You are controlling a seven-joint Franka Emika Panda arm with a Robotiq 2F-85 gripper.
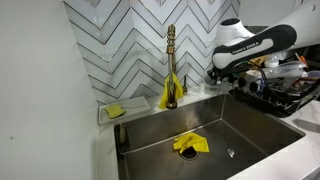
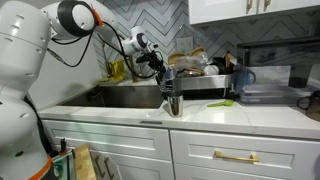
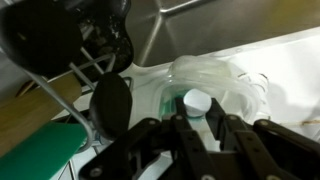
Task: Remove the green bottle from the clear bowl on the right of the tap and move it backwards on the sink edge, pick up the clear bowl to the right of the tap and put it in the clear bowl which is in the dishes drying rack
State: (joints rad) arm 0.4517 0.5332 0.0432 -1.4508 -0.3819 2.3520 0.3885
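Wrist view: your gripper [image 3: 198, 120] hangs over the clear bowl [image 3: 238, 78], which sits on the white sink edge [image 3: 285, 50] just beside the steel basin [image 3: 170, 25]. The green bottle [image 3: 195, 102] lies within the bowl's outline, and its pale cap end, ringed with green, faces the camera. Your fingers [image 3: 180, 132] stand close together, one on either side of that cap, with only a narrow gap between them. You cannot tell from this view whether they press the cap or merely flank it. Pale wires and a black round dish of the drying rack [image 3: 85, 45] fill the upper left.

Exterior views: your gripper [image 1: 228, 72] is low on the ledge, to the right of the brass tap [image 1: 171, 55] and at the near end of the drying rack [image 1: 285, 92]. It hides the bottle and part of the bowl there. A yellow cloth [image 1: 167, 95] drapes at the tap's foot, and a second yellow cloth [image 1: 190, 145] lies in the basin [image 1: 240, 125]. From the opposite side, your gripper [image 2: 160, 66] reaches down just beside the crowded drying rack [image 2: 205, 80].
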